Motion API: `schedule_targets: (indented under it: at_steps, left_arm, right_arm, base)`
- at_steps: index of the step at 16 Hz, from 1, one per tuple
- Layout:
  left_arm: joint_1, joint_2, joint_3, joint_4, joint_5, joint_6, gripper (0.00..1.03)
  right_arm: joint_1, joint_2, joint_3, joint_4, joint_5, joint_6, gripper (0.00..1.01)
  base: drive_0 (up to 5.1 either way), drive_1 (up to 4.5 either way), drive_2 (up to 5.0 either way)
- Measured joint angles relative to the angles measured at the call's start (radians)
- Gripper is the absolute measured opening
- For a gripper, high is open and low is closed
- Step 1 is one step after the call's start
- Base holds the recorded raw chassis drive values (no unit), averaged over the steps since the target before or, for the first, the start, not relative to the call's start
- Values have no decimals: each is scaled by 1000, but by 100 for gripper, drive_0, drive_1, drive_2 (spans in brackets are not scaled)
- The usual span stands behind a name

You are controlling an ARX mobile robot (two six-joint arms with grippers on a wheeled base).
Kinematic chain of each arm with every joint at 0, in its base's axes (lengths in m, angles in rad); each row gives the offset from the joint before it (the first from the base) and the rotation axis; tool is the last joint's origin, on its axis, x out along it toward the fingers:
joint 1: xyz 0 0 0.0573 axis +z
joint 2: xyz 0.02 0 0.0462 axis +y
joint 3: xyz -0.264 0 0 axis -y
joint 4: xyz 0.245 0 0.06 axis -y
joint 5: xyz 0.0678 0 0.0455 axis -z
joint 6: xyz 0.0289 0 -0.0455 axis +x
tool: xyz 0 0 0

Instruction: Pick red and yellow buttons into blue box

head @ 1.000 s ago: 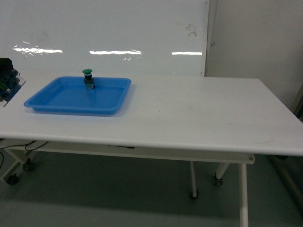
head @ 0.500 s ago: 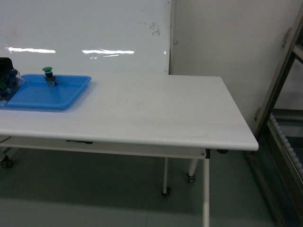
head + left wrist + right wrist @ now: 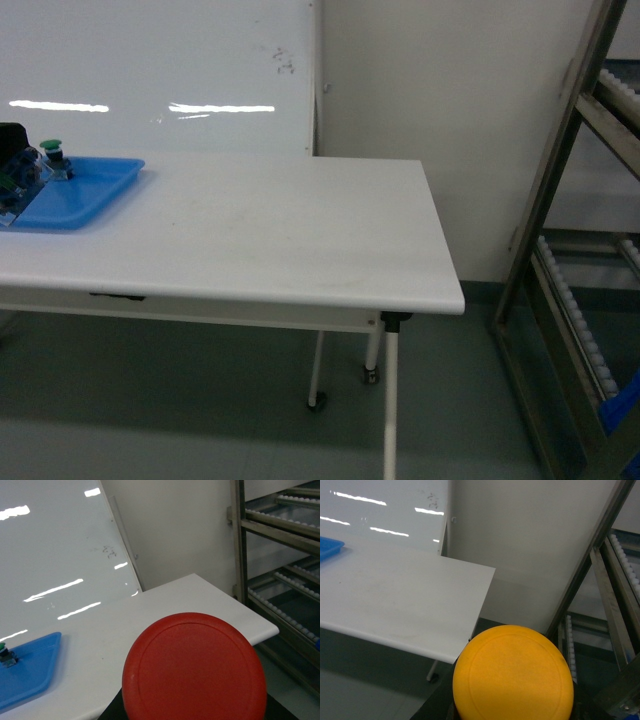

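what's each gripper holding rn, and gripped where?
Left wrist view is filled by the red button cap, right wrist view by the yellow button cap, so each is apparently carried. The fingers and grip points sit below the caps, out of sight.

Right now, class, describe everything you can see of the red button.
The red button fills the lower foreground of the left wrist view: a round, smooth, matte red cap with a faint raised ring near its rim, facing the camera. Only dark shapes show beneath it, so its body and whatever holds it are hidden. Behind it lies the white table.
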Motion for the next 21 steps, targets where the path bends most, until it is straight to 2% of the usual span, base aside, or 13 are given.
schedule_targets:
  at_steps: [13,17,21]
  left_arm:
    - [-2,0,0,-2,0,0,24]
    - [-5,2,0,0,3,0,24]
    - [1,0,0,-3,0,0,24]
  right_arm:
    - [0,0,0,0,-1,0,27]
    - [0,0,-1,3,3,0,27]
    - [0,0,-1,-2,-3,0,27]
  base:
    - [416,-208,-208]
    - [191,7,-202]
    - [457,-401,-44]
